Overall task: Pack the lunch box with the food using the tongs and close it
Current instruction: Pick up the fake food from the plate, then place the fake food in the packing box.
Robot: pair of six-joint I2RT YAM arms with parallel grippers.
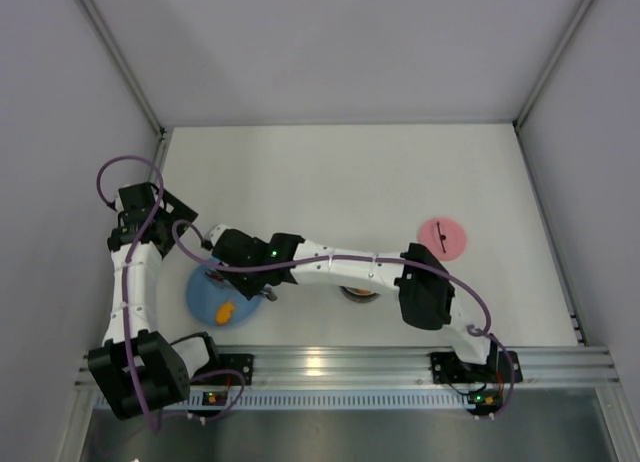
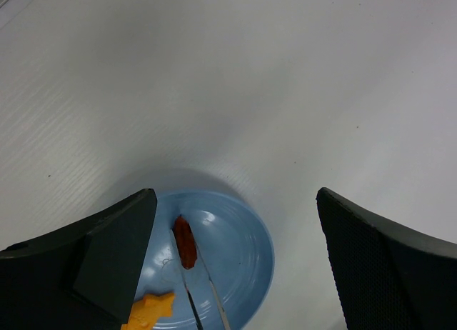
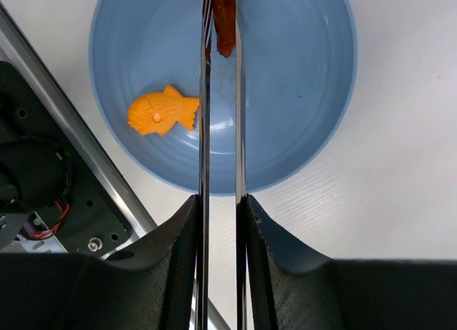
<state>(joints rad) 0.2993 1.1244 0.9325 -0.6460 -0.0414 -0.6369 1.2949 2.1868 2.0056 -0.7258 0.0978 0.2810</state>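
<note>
Right fingers (image 3: 171, 273) clamp the tongs (image 3: 203, 130); left fingers (image 2: 107, 251) gape. Plate (image 3: 300, 116) holds orange fish (image 3: 161, 110), perhaps red-brown piece (image 3: 225, 23); lid (image 1: 441, 238) shows only overhead.

The top camera looked down from afar; the right wrist view ran close along the tongs (image 3: 203, 130), the left wrist view faced their tips, both sharing the blue plate (image 3: 300, 94).

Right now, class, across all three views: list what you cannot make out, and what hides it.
1. Lunch box, top view: the right arm covers most of it; contents unseen.
2. Tongs, right wrist view: tips cut off by the top edge, joined end by the bottom edge, past the right claw.
3. Orange fish, left wrist view: partly behind the left claw, cut by the bottom edge.
</note>
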